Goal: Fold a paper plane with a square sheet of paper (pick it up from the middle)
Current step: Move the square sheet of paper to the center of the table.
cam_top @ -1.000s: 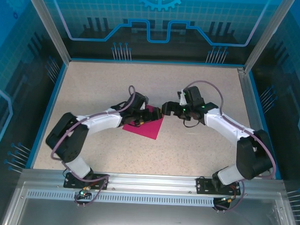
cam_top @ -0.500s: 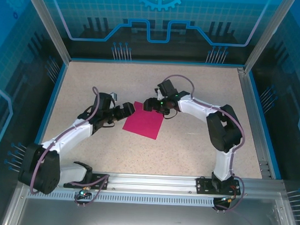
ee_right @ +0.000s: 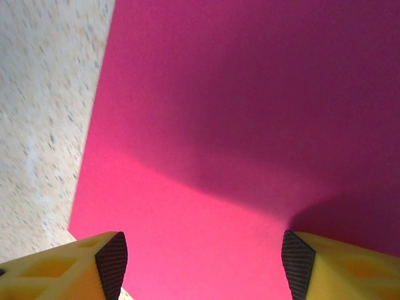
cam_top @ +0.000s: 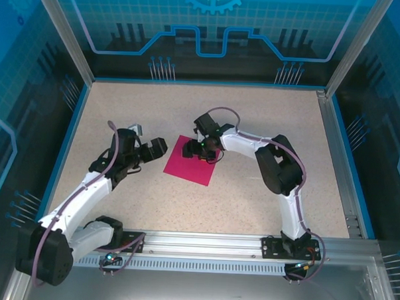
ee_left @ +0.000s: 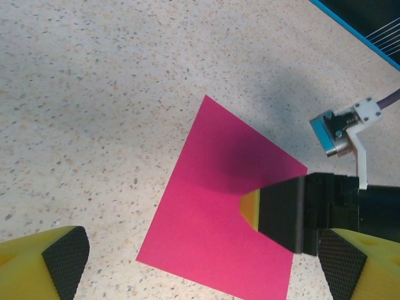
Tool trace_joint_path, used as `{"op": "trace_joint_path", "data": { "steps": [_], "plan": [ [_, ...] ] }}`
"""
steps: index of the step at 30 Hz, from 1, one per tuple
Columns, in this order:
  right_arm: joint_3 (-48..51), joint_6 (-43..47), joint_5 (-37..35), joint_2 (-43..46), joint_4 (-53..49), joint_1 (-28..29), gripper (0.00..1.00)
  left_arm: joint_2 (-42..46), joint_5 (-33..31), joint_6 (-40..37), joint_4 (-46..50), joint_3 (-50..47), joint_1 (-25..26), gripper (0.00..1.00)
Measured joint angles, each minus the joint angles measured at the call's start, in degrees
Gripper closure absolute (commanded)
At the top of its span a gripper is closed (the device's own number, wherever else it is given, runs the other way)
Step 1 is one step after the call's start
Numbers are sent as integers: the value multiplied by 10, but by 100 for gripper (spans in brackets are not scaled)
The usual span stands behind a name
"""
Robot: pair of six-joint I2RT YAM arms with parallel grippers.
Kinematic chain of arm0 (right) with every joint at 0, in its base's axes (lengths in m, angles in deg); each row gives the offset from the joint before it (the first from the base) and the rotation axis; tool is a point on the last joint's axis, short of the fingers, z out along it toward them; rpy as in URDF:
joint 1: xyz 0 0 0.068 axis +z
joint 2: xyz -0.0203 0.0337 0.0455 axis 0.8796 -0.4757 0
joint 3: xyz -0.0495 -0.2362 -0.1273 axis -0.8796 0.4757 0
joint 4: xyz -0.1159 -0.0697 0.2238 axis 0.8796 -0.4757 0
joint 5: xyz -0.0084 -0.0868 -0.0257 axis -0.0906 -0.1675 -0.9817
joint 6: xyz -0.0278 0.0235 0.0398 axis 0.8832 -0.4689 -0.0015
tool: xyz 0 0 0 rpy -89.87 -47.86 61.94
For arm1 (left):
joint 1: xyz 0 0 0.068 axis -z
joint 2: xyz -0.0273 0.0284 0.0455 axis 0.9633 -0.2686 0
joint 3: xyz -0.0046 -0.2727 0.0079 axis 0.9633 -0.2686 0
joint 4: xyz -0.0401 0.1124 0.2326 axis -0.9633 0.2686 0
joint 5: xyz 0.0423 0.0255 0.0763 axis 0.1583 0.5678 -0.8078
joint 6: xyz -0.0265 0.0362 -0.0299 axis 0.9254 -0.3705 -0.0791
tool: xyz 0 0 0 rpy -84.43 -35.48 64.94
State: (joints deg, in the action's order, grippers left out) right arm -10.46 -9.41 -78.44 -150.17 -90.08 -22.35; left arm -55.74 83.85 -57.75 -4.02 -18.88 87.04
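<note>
Over the middle of the pink sheet (cam_top: 190, 169), we are hovering the right gripper (cam_top: 189, 149) spread, the left gripper (cam_top: 159, 147) spread near its left corner.

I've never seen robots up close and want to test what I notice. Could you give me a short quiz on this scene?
1. True or false: the pink paper is already folded into a plane.
2. Which arm's jaws hang over the paper: left or right?
3. Fill in: the paper lies flat on the speckled ____.
Key: 1 false; 2 the right arm's jaws; 3 table.
</note>
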Motion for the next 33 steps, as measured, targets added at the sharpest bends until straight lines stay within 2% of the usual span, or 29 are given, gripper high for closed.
{"op": "trace_joint_path", "data": {
  "steps": [8, 17, 20, 24, 29, 33],
  "plan": [
    [135, 63, -16, 95, 14, -16, 29, 34, -5, -7, 24, -25, -1, 1],
    [122, 152, -38, 111, -52, -69, 27, 54, -3, -4, 24, -33, -1, 1],
    [94, 154, -46, 115, -66, -52, 28, 76, -3, -3, 24, -42, -1, 2],
    [60, 134, -58, 118, -59, 2, 29, 110, -3, 10, 24, -55, -1, 2],
    [60, 96, -54, 101, -33, 52, 29, 115, -3, 19, 31, -56, -1, 1],
    [76, 82, -41, 75, -13, 69, 29, 116, -3, 19, 37, -56, -1, 2]
  ]
}}
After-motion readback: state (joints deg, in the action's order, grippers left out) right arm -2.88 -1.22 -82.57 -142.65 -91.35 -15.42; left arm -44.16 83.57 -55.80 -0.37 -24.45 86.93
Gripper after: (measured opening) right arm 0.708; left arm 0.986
